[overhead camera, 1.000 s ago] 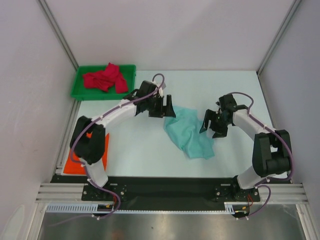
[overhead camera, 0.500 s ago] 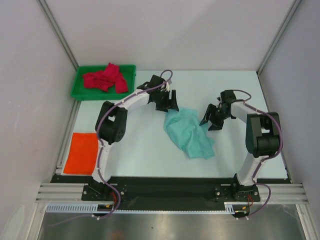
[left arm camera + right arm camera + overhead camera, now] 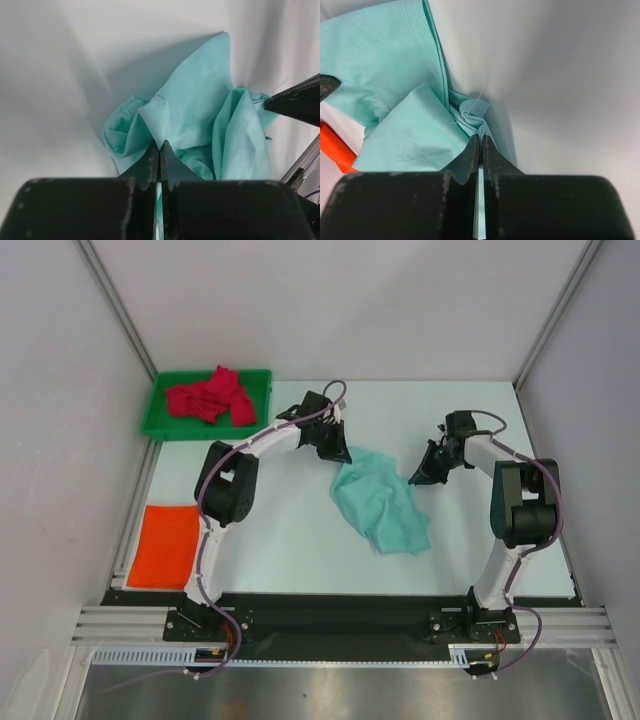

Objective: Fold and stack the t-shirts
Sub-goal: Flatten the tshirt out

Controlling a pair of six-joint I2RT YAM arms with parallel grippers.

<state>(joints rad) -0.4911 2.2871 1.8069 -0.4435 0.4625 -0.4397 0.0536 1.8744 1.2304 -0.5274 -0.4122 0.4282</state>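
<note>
The left tool [image 3: 159, 149] and right tool [image 3: 480, 144] each clamp an edge of the crumpled mint green t-shirt [image 3: 385, 508] bunched between them. This looks like the spreading step; next they likely need to pull apart to flatten it.

The mint green t-shirt [image 3: 200, 110] is soft matt cloth with a fine pinhole knit, creased and rumpled. The left pincer [image 3: 159, 146] and right pincer [image 3: 480, 139] are matt black, plastic by the look, scuffed pale along the edges. The surface [image 3: 290, 540] is smooth and pale. At 10 o'clock, the tray [image 3: 158, 426] is smooth green plastic and the crimson t-shirt [image 3: 208, 398] is crumpled cloth. At 8 o'clock, the orange t-shirt [image 3: 165, 545] is flat matt cloth. At 6 o'clock, the rail [image 3: 120, 625] is bare ribbed metal.
</note>
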